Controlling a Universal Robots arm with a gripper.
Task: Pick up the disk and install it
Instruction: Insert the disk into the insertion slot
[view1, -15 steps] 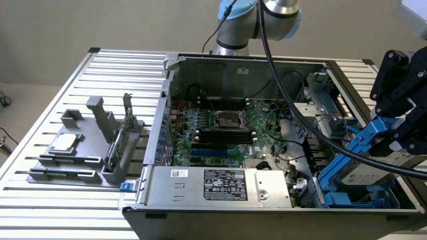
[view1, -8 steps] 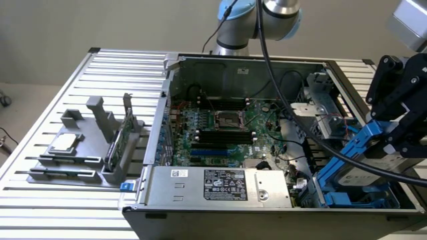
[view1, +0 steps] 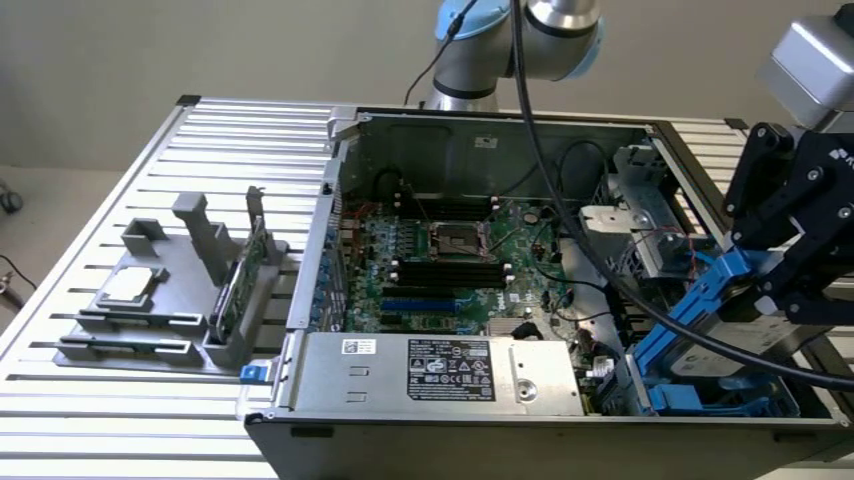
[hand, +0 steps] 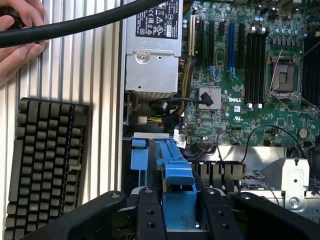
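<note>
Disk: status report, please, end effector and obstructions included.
End effector shut on blue-framed silver-grey metal disk. Disk tilted inside open grey metal computer case, not seated. Thick black cable crosses in front; a hand holds it.

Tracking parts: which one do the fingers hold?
The blue-framed disk, at the case; the chip and green card sit in the grey holder outside.
</note>
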